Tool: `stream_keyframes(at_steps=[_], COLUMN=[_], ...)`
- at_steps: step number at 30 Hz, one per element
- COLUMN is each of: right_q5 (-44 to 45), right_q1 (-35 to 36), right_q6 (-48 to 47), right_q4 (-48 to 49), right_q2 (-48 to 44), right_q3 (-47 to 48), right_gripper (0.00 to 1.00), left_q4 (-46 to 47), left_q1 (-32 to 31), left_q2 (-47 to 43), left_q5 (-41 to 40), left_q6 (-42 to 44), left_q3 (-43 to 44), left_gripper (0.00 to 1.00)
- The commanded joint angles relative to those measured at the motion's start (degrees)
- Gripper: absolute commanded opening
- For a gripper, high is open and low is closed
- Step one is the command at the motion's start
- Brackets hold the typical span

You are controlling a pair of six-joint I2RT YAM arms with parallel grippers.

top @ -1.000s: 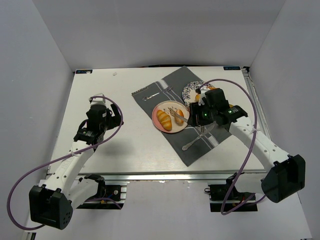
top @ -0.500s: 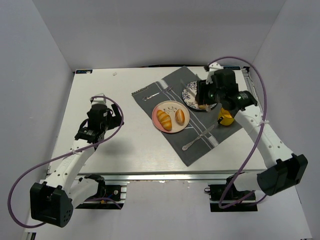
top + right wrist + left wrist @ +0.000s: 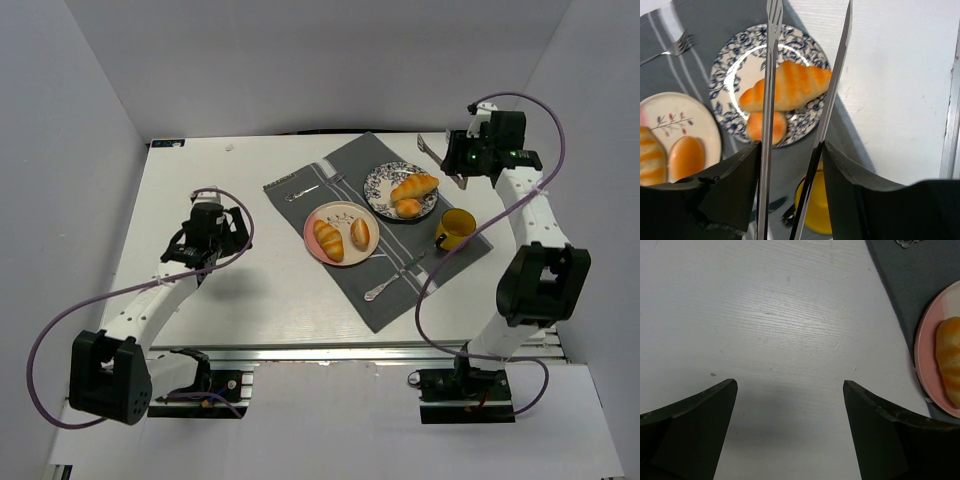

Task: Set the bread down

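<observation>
- The right gripper is clamped on a pair of metal tongs. Its dark fingers press the two arms, whose tips stand apart with nothing between them.
- In the right wrist view a long ridged golden roll lies below those tips, apart from them, on a blue-patterned round plate. A small round bun touches its near side.
- The top view shows the right gripper off by the table's far right edge, to the right of the blue-patterned round plate, and well apart from the long ridged golden roll.
- The wrist view shows the roll's browned cross-ridges and paler ends.
- A yellow mug stands just beside the plate on a grey striped placemat.
- A pink plate beside it carries two more breads.
- The left gripper hangs with its jaws wide apart and nothing between them, over the bare white table.
</observation>
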Motion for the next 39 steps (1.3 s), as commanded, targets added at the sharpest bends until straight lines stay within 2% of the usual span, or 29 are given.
stream_keyframes(at_steps=[1, 8, 12, 20, 30, 39], right_q5=[-9.0, -11.1, -12.5, -12.4, -7.6, -4.1], right_q1=[-3.8, -9.3, -10.9, -12.0, -12.1, -12.1], right_q6=[-3.5, -9.1, -12.1, -14.1, -14.3, -13.9], right_q4=[7.8, 6.2, 7.4, 12.3, 14.2, 15.0], right_q2=[3.2, 14.7, 20.4, 28.5, 37.4, 39.1], right_q3=[4.3, 14.3, 17.0, 18.4, 18.9, 17.9], right_gripper=[0.57, 0.58, 0.59, 0.60, 0.59, 0.64], left_q4=[1.2, 1.9, 1.6, 4.5, 2.8, 2.3], left_q1=[-0.3, -0.3, -0.3, -0.5, -0.5, -0.5], left_q2=[1.9, 6.8, 9.8, 10.8, 11.5, 10.9], left_q5=[0.0, 0.5, 1.9, 4.5, 4.1, 3.6], left_q6=[1.2, 2.3, 1.8, -1.6, 0.1, 0.4], left_q3=[3.6, 6.8, 8.7, 6.6, 7.7, 6.7], left_gripper=[0.98, 0.98, 0.98, 0.98, 0.98, 0.98])
